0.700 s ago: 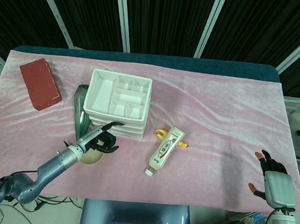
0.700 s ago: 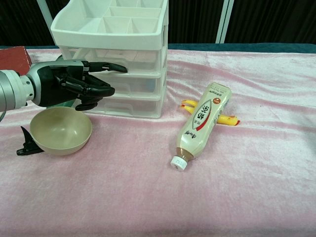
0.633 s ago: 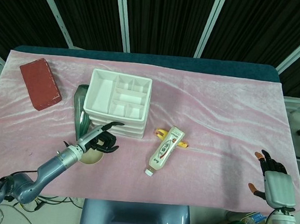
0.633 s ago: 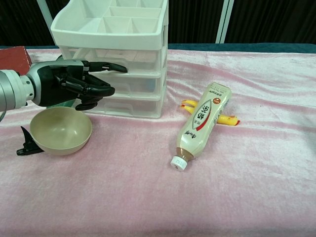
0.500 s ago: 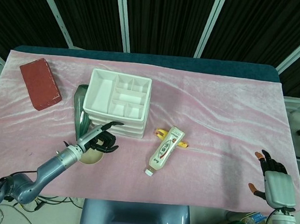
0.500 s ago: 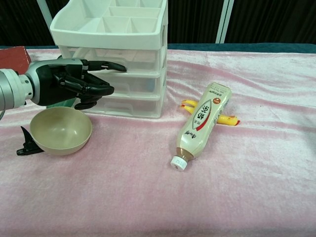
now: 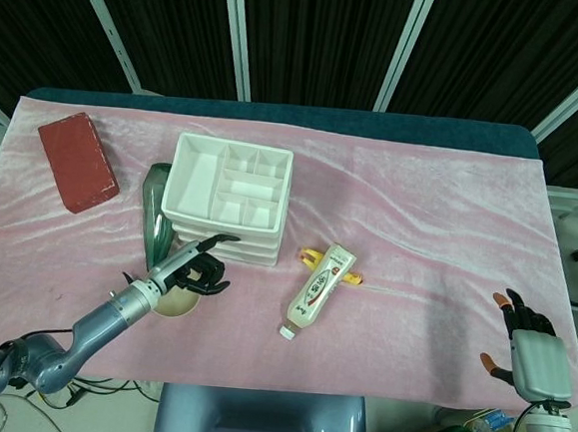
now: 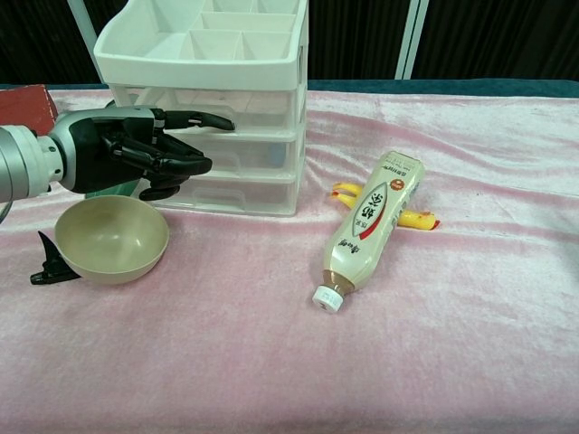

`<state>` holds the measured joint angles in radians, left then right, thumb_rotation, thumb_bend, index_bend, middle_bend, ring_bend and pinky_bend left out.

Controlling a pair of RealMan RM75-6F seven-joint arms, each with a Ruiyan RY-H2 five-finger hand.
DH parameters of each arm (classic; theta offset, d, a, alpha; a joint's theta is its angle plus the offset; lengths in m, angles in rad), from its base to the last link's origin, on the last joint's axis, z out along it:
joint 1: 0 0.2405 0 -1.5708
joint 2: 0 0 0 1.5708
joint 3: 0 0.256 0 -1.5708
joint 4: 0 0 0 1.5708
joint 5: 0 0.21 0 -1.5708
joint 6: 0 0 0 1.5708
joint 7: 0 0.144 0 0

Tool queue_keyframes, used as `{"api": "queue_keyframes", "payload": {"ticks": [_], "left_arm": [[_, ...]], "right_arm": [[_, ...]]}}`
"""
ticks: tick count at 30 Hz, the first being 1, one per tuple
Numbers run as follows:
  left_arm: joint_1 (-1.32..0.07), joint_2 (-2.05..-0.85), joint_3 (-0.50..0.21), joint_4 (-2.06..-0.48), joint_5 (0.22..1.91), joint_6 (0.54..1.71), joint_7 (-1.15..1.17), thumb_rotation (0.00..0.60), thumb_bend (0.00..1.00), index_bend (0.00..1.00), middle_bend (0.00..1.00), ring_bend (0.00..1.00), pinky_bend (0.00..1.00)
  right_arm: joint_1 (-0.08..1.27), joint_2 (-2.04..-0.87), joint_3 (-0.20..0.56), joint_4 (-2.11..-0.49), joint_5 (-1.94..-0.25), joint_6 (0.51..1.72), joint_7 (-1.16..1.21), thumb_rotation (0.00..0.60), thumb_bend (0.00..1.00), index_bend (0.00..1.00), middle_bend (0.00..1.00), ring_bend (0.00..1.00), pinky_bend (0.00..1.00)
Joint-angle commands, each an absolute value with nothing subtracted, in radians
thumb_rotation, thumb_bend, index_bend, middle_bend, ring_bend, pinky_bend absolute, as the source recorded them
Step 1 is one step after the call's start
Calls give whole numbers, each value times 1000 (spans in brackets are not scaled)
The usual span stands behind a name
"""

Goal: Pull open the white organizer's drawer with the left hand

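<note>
The white organizer [image 7: 230, 197] [image 8: 217, 99] stands left of the table's middle, with a compartmented top tray and clear drawers [image 8: 240, 149] stacked below, all pushed in. My left hand [image 7: 193, 267] [image 8: 136, 152] hovers right in front of the drawer fronts, above a tan bowl. One finger points out toward the upper drawer and the others are curled partway; it holds nothing. Whether a fingertip touches the drawer front I cannot tell. My right hand [image 7: 527, 347] hangs open at the table's near right corner, far from the organizer.
A tan bowl [image 8: 112, 239] sits under my left hand, with a black clip [image 8: 50, 262] at its left. A bottle [image 8: 369, 228] lies on a yellow object [image 8: 412, 218] right of the organizer. A red brick [image 7: 77, 160] lies far left and a dark green pouch [image 7: 153, 210] leans beside the organizer.
My left hand has barely shifted, staying in place before the drawer fronts. The right hand stays put.
</note>
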<state>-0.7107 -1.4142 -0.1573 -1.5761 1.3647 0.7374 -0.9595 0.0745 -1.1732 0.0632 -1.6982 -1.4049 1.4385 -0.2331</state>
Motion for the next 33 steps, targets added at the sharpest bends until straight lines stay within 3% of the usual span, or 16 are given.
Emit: {"api": "queue_keyframes", "payload": {"ticks": [1, 15, 33], "left_arm": [[-709, -1418, -157, -1573, 1363, 740, -959, 600, 347, 0, 767, 787, 839], [-708, -1426, -147, -1570, 1371, 739, -946, 600, 347, 56, 771, 788, 839], [-707, -1398, -117, -1618, 1418, 752, -930, 600, 347, 58, 774, 790, 838]], "right_arm": [[74, -1172, 62, -1698, -1407, 1439, -231, 600, 97, 159, 84, 187, 206], [76, -1173, 61, -1697, -1409, 1436, -233, 600, 97, 160, 85, 187, 206], [76, -1173, 61, -1697, -1407, 1436, -233, 600, 97, 159, 85, 187, 206]]}}
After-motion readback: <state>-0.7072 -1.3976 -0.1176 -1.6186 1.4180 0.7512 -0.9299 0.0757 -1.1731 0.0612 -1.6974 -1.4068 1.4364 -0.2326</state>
